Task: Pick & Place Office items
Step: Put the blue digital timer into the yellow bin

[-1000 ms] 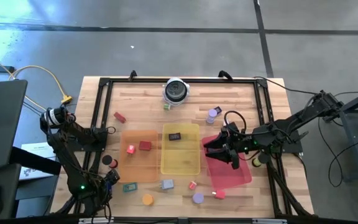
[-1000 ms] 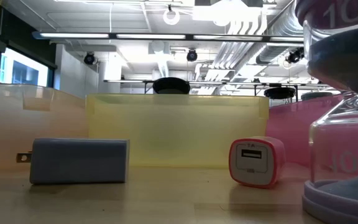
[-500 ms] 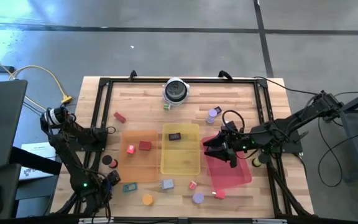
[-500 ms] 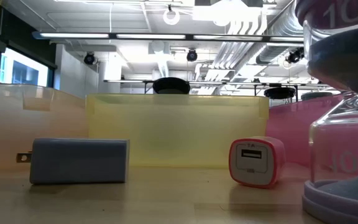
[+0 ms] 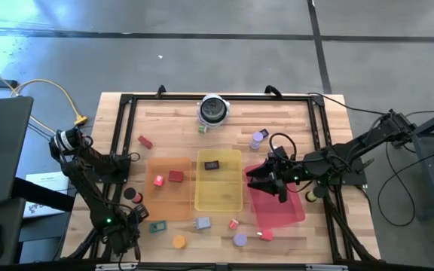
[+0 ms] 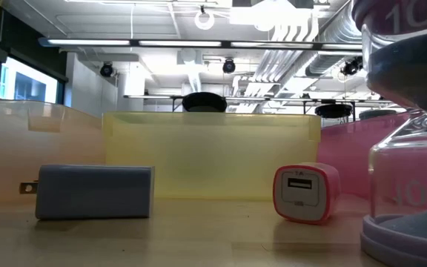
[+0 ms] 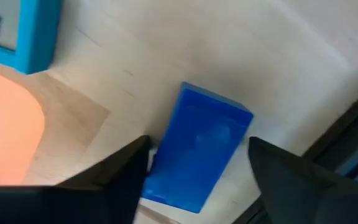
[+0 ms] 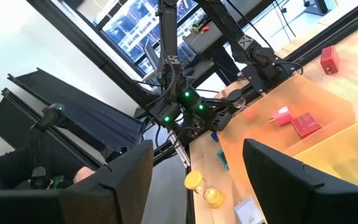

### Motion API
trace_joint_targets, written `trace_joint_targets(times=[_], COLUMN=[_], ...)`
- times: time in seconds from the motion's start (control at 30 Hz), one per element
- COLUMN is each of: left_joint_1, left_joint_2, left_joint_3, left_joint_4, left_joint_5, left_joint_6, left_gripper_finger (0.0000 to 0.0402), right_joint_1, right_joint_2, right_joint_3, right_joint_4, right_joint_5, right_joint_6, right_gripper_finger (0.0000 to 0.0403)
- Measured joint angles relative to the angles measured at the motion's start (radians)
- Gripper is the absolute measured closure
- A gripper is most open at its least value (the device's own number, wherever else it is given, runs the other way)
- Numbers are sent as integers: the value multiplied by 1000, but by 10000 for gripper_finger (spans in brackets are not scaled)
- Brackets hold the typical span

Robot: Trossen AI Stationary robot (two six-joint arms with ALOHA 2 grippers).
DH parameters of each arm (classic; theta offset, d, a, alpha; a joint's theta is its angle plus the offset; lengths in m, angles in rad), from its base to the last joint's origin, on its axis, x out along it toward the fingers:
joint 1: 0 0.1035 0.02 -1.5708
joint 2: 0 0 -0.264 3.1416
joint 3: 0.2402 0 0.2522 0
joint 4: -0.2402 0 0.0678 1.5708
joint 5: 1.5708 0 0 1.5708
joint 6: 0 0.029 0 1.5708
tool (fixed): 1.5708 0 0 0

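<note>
A blue block (image 7: pixel 197 149) is straddled, ungrasped, by the spread left gripper (image 7: pixel 199 177) beside the orange tray (image 7: pixel 8 121), while the right gripper (image 5: pixel 266 179), likewise spread, is held over the red tray (image 5: pixel 292 209).

We see three trays side by side across the tabletop (image 5: pixel 172 128), the middle tray (image 5: pixel 218 197) between the left tray (image 5: pixel 173 205) and the right tray (image 5: pixel 286 214). The left gripper (image 5: pixel 136 216) hangs over a block (image 7: pixel 199 149) at the near left corner; the right gripper (image 5: pixel 261 179) sits above the right tray.

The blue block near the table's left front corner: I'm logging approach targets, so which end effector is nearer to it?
Left. The left end effector hangs right over the blue block, fingers open astride it; the right end effector sits far across, above the red tray.
</note>
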State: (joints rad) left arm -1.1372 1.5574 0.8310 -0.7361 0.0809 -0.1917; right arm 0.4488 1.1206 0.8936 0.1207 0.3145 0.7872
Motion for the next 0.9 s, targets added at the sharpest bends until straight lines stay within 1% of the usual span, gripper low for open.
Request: trace_joint_targets(times=[0.13,0.17,0.2,0.33,0.5,0.63,0.7,0.8,0.9], left_joint_1=[16,19,22,30,38,48,50,51,56], left_joint_2=[1,1,2,20,16,10,1,-4,-4], left_joint_3=[0,0,0,1,6,25,47,75,110], left_joint_4=[6,10,15,24,30,32,35,22,21], left_joint_5=[-4,-3,-3,2,8,27,58,132,190], left_joint_6=[-9,-11,-12,-31,-155,-225,-238,-242,-259], left_gripper_finger=[234,252,261,259,259,259,255,245,245], right_joint_1=[0,0,0,0,0,0,0,0,0], right_joint_2=[0,0,0,0,0,0,0,0,0], right_joint_3=[0,0,0,0,0,0,0,0,0], right_joint_4=[0,0,0,0,-1,-9,-15,-22,-38], right_joint_5=[-2,-2,-2,-5,-29,-34,-45,-67,-78], right_joint_6=[2,2,2,2,2,2,2,-10,-42], right_gripper_finger=[165,165,165,165,165,165,165,165,165])
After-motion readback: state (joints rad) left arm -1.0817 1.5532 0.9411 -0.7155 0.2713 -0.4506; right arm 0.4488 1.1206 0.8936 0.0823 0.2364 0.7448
